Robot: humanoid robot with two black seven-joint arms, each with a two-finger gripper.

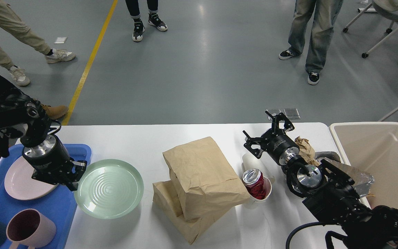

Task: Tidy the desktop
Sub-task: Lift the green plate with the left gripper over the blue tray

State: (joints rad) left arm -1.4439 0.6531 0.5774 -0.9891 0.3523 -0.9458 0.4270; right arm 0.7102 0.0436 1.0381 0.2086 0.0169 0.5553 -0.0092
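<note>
Now the left end effector grips the rim of the green plate, lifted just beside the blue tray; paper bags sit mid-desk below; the right end effector hovers spread wide, empty, near the red can

A smooth matt white desk is seen under creased brown paper bags, a glossy pale-green plate, a dented shiny metal can and a smooth blue plastic tray.
</note>
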